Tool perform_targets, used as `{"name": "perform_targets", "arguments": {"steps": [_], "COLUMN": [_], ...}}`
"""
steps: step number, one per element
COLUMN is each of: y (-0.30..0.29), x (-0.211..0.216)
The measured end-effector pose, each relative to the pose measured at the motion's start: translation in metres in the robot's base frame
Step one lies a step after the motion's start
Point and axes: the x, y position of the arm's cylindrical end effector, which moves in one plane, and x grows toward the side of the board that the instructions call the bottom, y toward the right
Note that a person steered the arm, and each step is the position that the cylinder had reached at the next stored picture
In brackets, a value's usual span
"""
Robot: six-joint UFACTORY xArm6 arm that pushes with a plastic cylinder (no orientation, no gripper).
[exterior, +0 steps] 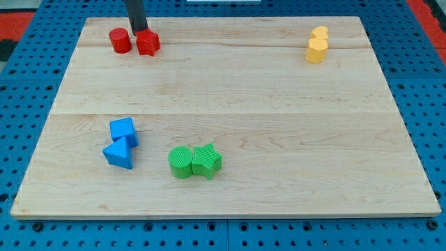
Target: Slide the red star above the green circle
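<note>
In the camera view, my tip (pixel 138 31) sits at the worktop's (pixel 230 90) top edge, tucked just behind the red star (pixel 148 43) and touching it or very nearly so, with the red cylinder (pixel 120 40) just to the view's left of the star and a small gap between the two. There is no claw on this rig, only the rod, so nothing is gripped; the star is simply nudged. That spot behind the star makes sense: from there a push drives it down the view toward the green circle (pixel 181 162), which sits touching the green star (pixel 207 160) near the bottom. The lane between is bare wood, plenty of room. The blue blocks (pixel 122 143) lie left of that lane, the yellow blocks (pixel 317 44) well apart at top right.
</note>
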Motion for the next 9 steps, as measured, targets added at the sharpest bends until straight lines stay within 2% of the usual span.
{"name": "perform_targets", "arguments": {"steps": [3, 8, 9], "y": [0.045, 0.034, 0.02], "x": [0.068, 0.208, 0.212]}}
